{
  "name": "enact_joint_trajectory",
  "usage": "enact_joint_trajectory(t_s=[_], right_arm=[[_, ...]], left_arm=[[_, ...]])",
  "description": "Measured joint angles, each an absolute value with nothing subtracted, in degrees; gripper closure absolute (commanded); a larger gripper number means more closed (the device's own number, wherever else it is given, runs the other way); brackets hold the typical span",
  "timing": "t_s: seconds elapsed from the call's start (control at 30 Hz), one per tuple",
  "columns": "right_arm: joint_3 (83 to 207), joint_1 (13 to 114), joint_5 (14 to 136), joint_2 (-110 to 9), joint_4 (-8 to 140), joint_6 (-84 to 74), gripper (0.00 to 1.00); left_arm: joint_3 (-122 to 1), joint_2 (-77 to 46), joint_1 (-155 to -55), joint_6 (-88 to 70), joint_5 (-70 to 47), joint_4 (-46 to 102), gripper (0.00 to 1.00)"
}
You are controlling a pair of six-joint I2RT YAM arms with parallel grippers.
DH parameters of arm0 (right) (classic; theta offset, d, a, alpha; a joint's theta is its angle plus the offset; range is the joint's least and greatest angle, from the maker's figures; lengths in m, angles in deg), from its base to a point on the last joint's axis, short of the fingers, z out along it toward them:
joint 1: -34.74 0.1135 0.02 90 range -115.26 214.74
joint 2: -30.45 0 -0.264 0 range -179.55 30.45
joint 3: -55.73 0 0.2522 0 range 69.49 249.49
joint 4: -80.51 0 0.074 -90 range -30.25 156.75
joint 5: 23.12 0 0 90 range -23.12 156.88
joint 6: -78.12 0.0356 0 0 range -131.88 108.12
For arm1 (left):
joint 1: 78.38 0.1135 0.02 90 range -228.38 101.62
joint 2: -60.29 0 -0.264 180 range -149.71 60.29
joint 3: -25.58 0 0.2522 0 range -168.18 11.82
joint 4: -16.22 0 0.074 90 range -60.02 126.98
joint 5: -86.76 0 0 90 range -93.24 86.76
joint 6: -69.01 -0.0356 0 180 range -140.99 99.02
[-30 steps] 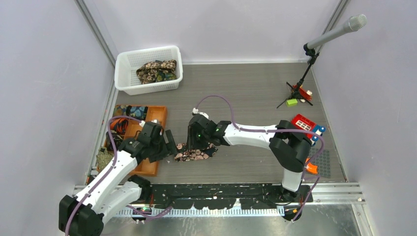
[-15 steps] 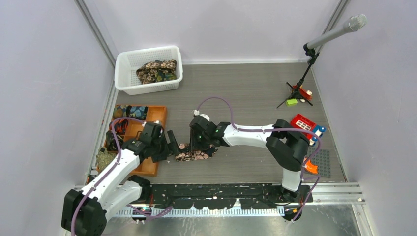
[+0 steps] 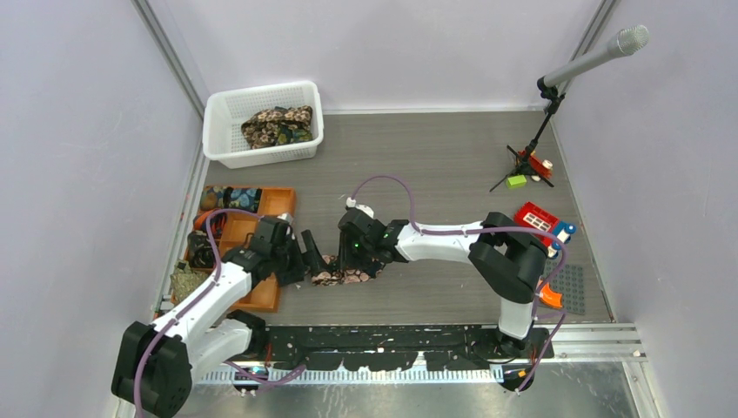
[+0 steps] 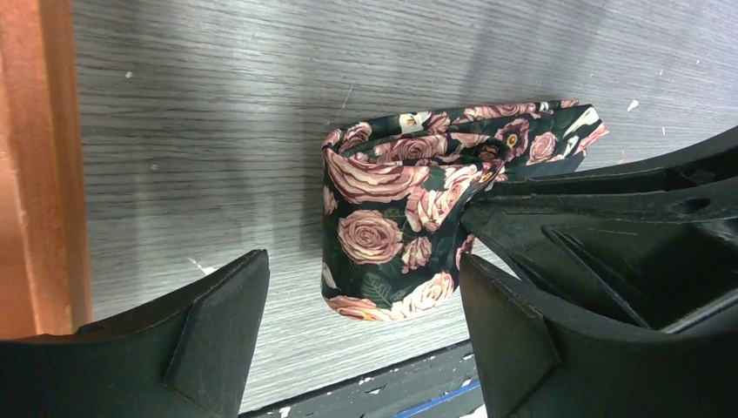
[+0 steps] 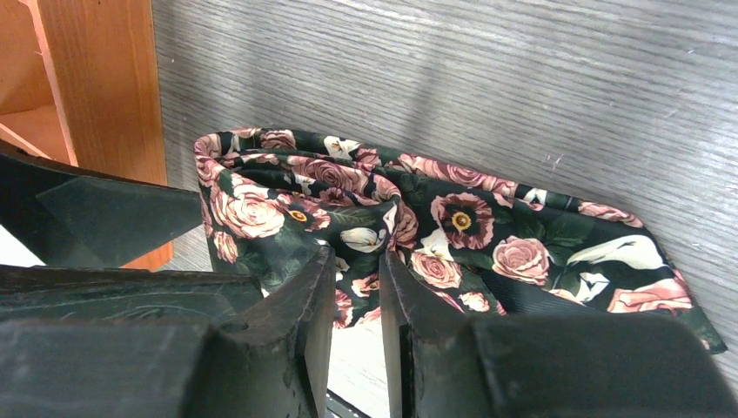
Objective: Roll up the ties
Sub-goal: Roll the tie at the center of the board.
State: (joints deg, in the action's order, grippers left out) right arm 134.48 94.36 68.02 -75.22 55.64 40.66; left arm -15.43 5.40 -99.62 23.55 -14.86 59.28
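The half-rolled rose tie (image 4: 374,235) is pictured on the table (image 4: 218,104) beside the orange tray (image 5: 96,87), its coil framed between the wide-open left jaws, 1 fold pinched in the narrowed right jaws.

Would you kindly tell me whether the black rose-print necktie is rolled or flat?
Partly rolled: the black rose-print fabric necktie forms a loose upright loop at one end; its tail lies flat.

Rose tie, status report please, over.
Left gripper open, straddling the rolled end. Right gripper shut on the rose tie, a loose coil on edge on the table. Orange tray close beside it; nothing else in the way.
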Motion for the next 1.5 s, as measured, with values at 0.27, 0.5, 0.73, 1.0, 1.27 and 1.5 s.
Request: enact_joint_trajectory(t_s=[0.27,0.5,0.73,1.0,1.27,1.5], right_arm=[[133.8,94.2,67.5,-75.2,56.6,40.8,0.71],[133.4,94.1,67.5,-75.2,57.2,40.8,0.71],[133.2,94.1,67.4,-75.2,57.5,40.8,0.71],[133.1,93.8,67.4,-75.2,57.6,40.9,0.71],[133.1,93.8,67.4,-75.2,57.6,40.9,0.71],[133.5,93.8,67.3,-75.2,56.9,40.8,0.60]], left_arm=[[-12.7,2.9,-99.3,24.0,-17.9,54.0,0.24],[-11.2,1.1,-99.2,25.3,-20.5,48.7,0.28],[-9.8,-0.3,-99.0,27.0,-22.5,43.7,0.37],[-8.5,-0.6,-98.5,28.4,-23.4,41.4,0.48],[-7.9,-0.5,-98.5,28.7,-23.4,41.0,0.59],[-8.9,-0.2,-98.6,28.1,-22.7,43.1,0.63]])
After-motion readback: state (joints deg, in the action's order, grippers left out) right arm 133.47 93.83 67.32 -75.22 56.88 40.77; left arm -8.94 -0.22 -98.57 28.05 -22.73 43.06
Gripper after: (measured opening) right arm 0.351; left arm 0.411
